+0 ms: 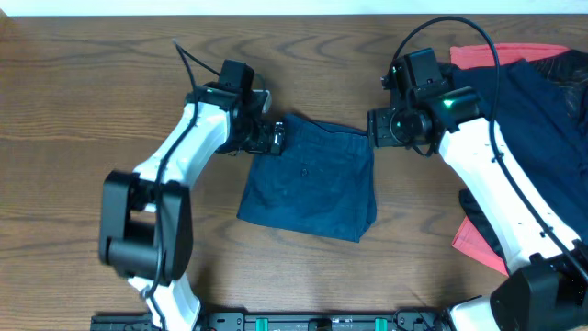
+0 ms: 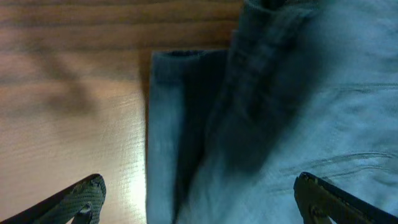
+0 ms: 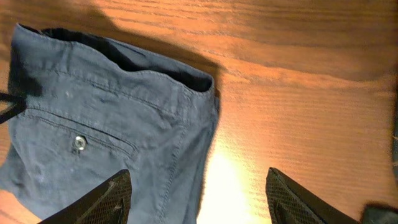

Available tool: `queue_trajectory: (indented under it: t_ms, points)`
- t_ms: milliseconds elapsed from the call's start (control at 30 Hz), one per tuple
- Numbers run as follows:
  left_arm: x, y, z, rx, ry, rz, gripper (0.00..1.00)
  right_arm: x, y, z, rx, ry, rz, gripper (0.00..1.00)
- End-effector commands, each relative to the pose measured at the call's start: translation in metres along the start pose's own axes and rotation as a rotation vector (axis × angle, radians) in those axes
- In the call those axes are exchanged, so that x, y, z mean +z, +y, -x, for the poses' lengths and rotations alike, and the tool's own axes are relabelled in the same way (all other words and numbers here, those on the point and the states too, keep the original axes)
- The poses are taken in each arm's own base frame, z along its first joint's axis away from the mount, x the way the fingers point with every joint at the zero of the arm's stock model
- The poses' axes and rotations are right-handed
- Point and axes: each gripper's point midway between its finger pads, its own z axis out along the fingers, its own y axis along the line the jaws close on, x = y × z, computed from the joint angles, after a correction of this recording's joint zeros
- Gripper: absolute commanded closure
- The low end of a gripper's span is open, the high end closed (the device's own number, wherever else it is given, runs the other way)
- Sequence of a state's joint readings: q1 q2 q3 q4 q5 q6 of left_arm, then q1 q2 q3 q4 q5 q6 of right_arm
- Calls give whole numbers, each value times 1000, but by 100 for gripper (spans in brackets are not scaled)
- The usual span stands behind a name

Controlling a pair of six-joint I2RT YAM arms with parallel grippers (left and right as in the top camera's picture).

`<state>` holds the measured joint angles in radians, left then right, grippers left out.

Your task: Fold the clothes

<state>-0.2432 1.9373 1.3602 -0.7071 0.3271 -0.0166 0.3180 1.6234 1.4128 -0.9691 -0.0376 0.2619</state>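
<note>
The navy shorts lie folded into a rough square in the middle of the wooden table. My left gripper is open at the shorts' far left corner, its fingers straddling the fabric edge just above it. My right gripper is open at the far right corner, high above the waistband side edge; a back pocket button shows. Neither gripper holds fabric.
A pile of other clothes sits at the right: dark navy fabric, a red garment behind it and showing again at the front, and a black piece. Bare wood lies left of the shorts.
</note>
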Motion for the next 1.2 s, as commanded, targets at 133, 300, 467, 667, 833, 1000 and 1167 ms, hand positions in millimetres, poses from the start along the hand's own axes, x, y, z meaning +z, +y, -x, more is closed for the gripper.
queue_trajectory:
  t_ms: [133, 300, 467, 667, 833, 1000, 1167]
  points:
    - [43, -17, -14, 51, 95, -192, 4, -17, -9, 3, -9, -32, -54, 32]
    - [46, -38, -20, 52, 123, -292, 88, -18, -9, 3, -9, -31, -54, 33]
    - [32, -24, -1, 33, 47, -242, 94, -17, -9, 2, -9, -29, -55, 33]
    - [-28, 53, 55, -218, -192, -28, 94, -17, -10, 0, -9, -20, -61, 34]
    - [-110, 152, 80, -556, -465, 127, 94, -17, -11, -3, -9, -6, -65, 34]
    - [-150, 254, 55, -860, -596, 259, 94, -17, -12, -5, -9, 1, -66, 35]
    - [-151, 319, 15, -1068, -595, 297, 94, -17, -12, -7, -9, 7, -68, 35]
